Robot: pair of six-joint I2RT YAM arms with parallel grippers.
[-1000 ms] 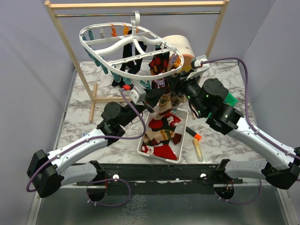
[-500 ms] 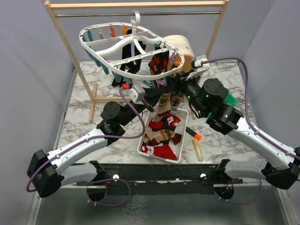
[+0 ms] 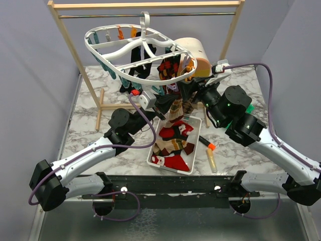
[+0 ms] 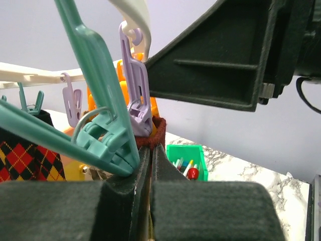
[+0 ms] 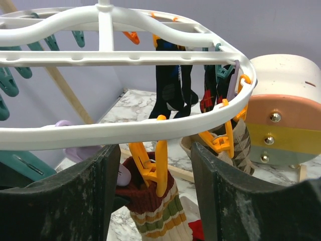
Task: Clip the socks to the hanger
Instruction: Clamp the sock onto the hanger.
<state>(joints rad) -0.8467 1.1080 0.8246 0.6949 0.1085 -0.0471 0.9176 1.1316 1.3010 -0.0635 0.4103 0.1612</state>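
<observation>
The white oval hanger (image 3: 140, 55) hangs from the wooden rack with black, argyle and tan socks clipped to it. My left gripper (image 3: 163, 104) is shut on the dark red cuff of a cream striped sock (image 3: 175, 109), held up just under the hanger's near rim. In the left wrist view the gripper (image 4: 150, 155) pinches the cuff (image 4: 155, 134) beside a teal clip (image 4: 103, 140) and a purple clip (image 4: 134, 90). My right gripper (image 5: 155, 191) is open, its fingers either side of an orange clip (image 5: 160, 163) that appears to bite the cuff (image 5: 145, 198). It also shows in the top view (image 3: 193, 91).
A white tray (image 3: 197, 145) below the hanger holds several red and argyle socks. An orange marker (image 3: 206, 143) and a yellow tube (image 3: 211, 160) lie right of it. A cream and peach rounded box (image 3: 193, 49) stands behind, and a green bin (image 4: 188, 160) at the right.
My right gripper has opened wider at the hanger's rim. The hanger has shifted slightly. My left gripper has stayed shut on the sock under the rim.
</observation>
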